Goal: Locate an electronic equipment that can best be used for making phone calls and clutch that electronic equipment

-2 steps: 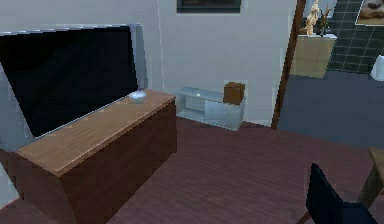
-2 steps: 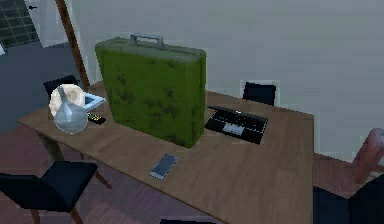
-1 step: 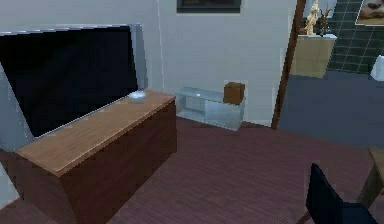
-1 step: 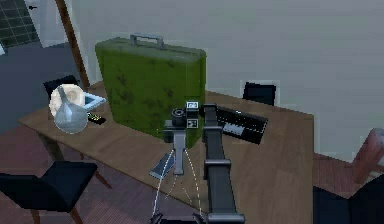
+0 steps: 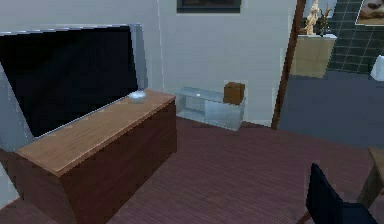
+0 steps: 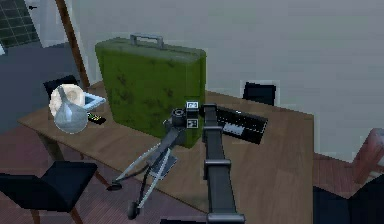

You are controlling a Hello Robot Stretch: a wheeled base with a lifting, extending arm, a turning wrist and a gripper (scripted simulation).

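A wooden table stands in the arm side view. Near its left end lies a small dark flat thing, between a clear round glass vase and a big green suitcase. The arm rises over the table, with two white marked squares at its far end. The gripper hangs from there, its thin fingers slanting down-left toward the table's near edge, well to the right of the dark thing. Only bare tabletop and floor lie behind its far end, so it holds nothing.
A dark laptop lies right of the suitcase. Dark chairs ring the table. In the forward view a large TV stands on a wooden cabinet bearing a small pale thing. Beyond are a glass shelf, brown box and doorway.
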